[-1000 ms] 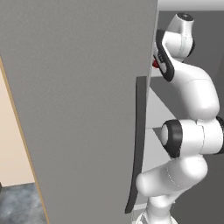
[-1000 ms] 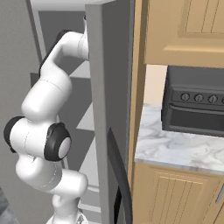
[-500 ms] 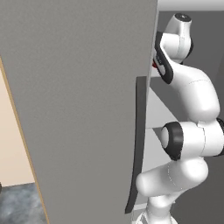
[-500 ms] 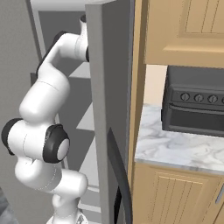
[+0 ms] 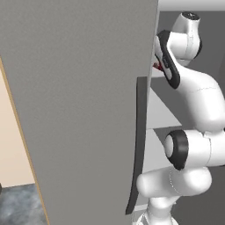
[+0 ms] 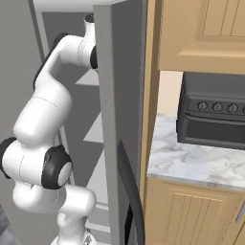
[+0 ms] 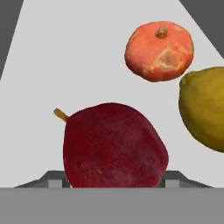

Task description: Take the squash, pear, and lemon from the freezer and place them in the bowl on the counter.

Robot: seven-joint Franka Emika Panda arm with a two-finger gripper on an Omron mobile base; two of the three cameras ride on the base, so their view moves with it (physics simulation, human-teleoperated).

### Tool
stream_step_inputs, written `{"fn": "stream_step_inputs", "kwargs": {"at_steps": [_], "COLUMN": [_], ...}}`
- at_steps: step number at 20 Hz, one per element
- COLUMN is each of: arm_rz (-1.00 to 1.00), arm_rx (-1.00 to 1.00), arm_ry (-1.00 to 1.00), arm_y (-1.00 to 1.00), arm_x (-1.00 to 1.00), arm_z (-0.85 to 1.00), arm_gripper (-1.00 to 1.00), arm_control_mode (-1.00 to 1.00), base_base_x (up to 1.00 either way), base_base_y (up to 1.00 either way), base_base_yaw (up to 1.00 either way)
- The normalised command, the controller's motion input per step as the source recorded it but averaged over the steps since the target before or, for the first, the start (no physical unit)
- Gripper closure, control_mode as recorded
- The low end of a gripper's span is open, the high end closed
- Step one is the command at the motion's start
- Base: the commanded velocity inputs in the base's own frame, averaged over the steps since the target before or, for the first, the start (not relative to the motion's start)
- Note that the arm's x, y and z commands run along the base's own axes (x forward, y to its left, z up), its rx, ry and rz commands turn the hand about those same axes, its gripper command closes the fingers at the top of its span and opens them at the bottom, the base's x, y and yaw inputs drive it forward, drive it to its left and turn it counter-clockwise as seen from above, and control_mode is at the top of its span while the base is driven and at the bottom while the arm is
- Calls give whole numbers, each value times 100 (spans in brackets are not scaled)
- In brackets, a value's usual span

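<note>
The claw's fingertips are on either side of the dark red pear with a short tan stem (image 7: 114,146), but I cannot tell whether they are spread or pinching. The pear shows against the pale grey freezer shelf (image 7: 65,57). Beyond it, toward the shelf's far right, lies a round orange squash (image 7: 159,50), and just beside that, at the right edge, a yellow lemon (image 7: 204,109). The tall grey freezer's door (image 5: 74,101) stands open, beside the white marble counter (image 6: 201,165).
</note>
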Motion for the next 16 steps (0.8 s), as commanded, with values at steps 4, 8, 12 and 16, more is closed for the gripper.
{"fn": "stream_step_inputs", "kwargs": {"at_steps": [4, 8, 12, 16], "arm_rz": [0, -1, -1, 0], "arm_rx": [0, 0, -1, -4], "arm_ry": [-2, 1, 0, 0], "arm_y": [-43, -32, 9, 64], "arm_x": [-100, -100, -100, -100], "arm_z": [19, 23, 3, 0], "arm_gripper": [100, 100, 100, 100], "arm_control_mode": [-100, -100, -100, -100], "base_base_x": [0, 0, 0, 0], "base_base_y": [0, 0, 0, 0], "base_base_yaw": [0, 0, 0, 0]}}
